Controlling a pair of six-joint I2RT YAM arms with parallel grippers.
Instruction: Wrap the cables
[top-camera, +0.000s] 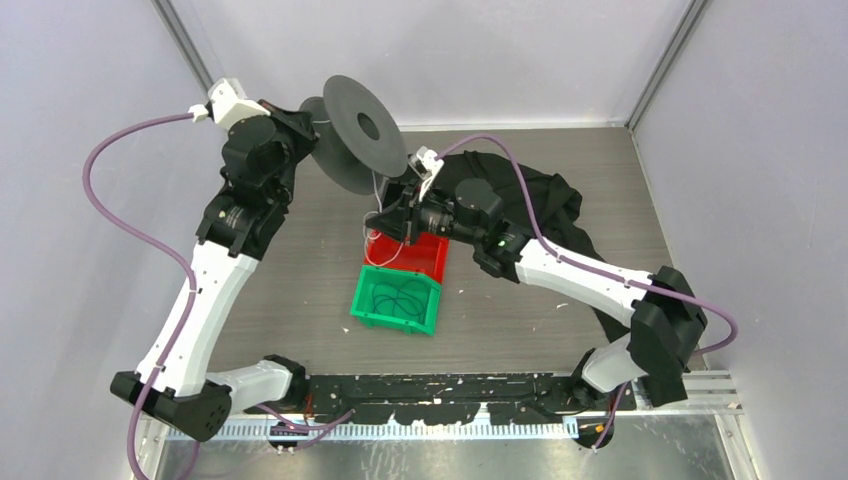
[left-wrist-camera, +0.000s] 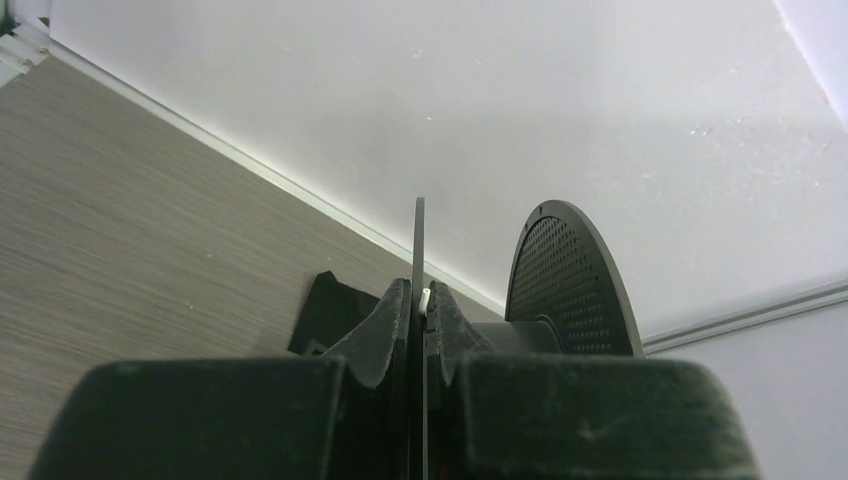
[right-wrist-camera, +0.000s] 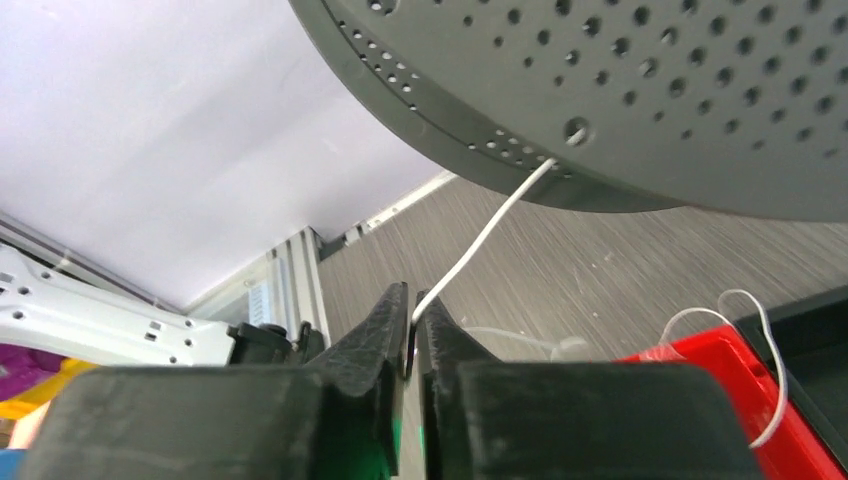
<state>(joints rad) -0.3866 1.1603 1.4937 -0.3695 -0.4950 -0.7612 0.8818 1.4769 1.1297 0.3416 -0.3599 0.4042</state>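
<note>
Your left end effector (left-wrist-camera: 418, 305) is clenched on 1 flange of the black spool (top-camera: 356, 126), held above the worktop (top-camera: 290, 290). Your right end effector (right-wrist-camera: 412, 330) pinches the white cable (right-wrist-camera: 482, 238), which runs up to a flange hole. Loose loops lie at the red bin (top-camera: 430, 260), so winding looks barely begun. The back wall is close; open worktop lies to the left.

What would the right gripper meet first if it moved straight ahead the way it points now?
Probably the table; the spool flange hangs just above that line, so a graze is possible. The right gripper pinches the white cable.
</note>
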